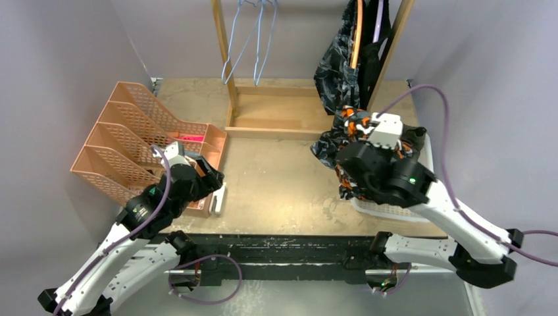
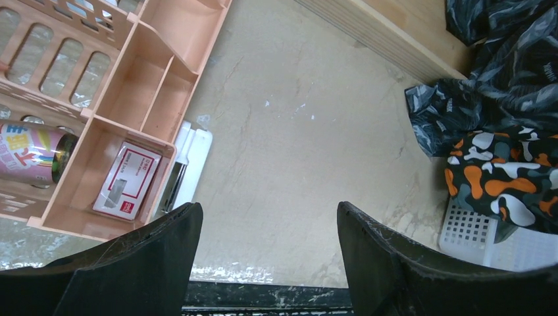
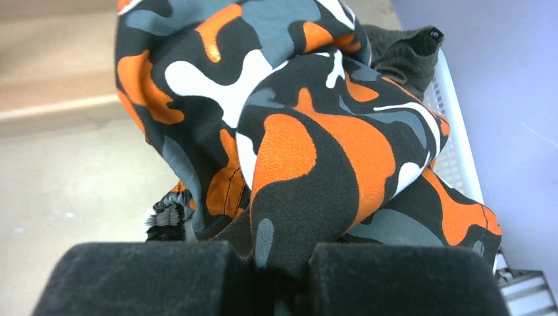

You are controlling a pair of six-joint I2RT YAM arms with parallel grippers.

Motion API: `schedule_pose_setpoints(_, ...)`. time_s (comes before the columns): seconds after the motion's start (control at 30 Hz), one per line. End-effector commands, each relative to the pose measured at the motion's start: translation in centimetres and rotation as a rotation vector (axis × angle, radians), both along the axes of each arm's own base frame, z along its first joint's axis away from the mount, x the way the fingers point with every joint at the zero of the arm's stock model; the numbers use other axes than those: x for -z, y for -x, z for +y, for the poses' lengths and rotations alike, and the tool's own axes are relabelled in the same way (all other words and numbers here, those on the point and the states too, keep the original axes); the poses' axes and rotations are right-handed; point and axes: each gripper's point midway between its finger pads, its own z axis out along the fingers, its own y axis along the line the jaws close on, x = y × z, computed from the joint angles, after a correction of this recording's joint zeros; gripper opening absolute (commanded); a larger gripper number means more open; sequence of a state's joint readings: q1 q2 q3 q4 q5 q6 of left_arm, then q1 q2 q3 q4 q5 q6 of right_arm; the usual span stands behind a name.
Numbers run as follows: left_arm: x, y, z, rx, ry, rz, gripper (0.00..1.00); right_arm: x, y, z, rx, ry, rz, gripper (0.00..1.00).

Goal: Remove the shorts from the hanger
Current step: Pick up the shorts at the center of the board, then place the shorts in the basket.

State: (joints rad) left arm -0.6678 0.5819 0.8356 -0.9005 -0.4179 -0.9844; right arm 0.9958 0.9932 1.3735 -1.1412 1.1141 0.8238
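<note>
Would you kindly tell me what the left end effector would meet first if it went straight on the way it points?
Likely the bare table top: the open left end effector aims between the peach organiser and the orange camouflage shorts, with nothing visible in its line, though depth is unclear.

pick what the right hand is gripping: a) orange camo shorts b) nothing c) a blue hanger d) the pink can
A: in the right wrist view the right hand is shut on a fold of the orange camo shorts.
</note>
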Motion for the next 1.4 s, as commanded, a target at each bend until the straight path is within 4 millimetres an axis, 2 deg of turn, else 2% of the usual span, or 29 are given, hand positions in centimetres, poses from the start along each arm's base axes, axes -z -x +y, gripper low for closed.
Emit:
schedule_pose_setpoints(0.0,-1.1,-0.7,-0.7,0.016,0.012,-0.021,0.75,2.0,-1.2,-1.0,0.106,0.037,0.007,0.00)
schedule_pose_setpoints(0.07,-1.1,-0.7,-0.6,0.013,0.011,-0.022,0.75,2.3,-1.7,-2.2,0.129,0.038,0.004,0.00)
schedule_pose_setpoints(0.17,-0.9,-0.8,-0.7,0.012,0.016,-0.026,0.75,2.3,-3.4,-2.4,0.051,0.001,0.001,0.00)
schedule_pose_setpoints(0.37,-0.7,-1.3,-1.5,0.031,0.006,-0.006,0.75,5.7,-5.5,-4.9,0.111,-0.013,0.095,0.00)
schedule_pose_setpoints(0.47,-1.0,-1.3,-1.5,0.033,0.009,-0.010,0.75,5.8,-6.3,-7.1,0.159,-0.056,0.097,0.00)
schedule_pose_setpoints(0.53,-1.1,-1.2,-1.4,0.034,0.009,-0.012,0.75,4.4,-6.3,-8.9,0.203,-0.078,0.061,0.00)
schedule_pose_setpoints(0.6,-1.1,-1.1,-1.2,0.027,0.006,-0.012,0.75,2.3,-5.8,-10.2,0.241,-0.086,0.013,0.00)
schedule_pose_setpoints(0.8,-0.7,-0.8,-0.9,0.018,0.014,-0.016,0.75,-5.6,-2.4,-12.3,0.305,-0.091,-0.161,0.00)
schedule_pose_setpoints(0.9,-0.6,-0.9,-1.2,0.025,0.020,-0.014,0.75,-8.2,-1.2,-12.5,0.282,-0.087,-0.212,0.00)
schedule_pose_setpoints(0.97,-0.5,-0.9,-1.2,0.026,0.020,-0.012,0.75,-8.7,-0.9,-12.3,0.263,-0.094,-0.211,0.00)
schedule_pose_setpoints(1.07,-0.6,-1.0,-1.4,0.030,0.025,-0.013,0.75,-8.0,-1.1,-11.9,0.246,-0.098,-0.192,0.00)
schedule_pose_setpoints(1.2,-0.8,-0.8,-1.2,0.029,0.026,-0.016,0.75,-6.1,-1.6,-11.5,0.233,-0.104,-0.150,0.00)
schedule_pose_setpoints(1.37,-0.9,-0.5,-0.8,0.018,0.030,-0.022,0.75,-1.8,-3.4,-9.9,0.192,-0.139,-0.040,0.00)
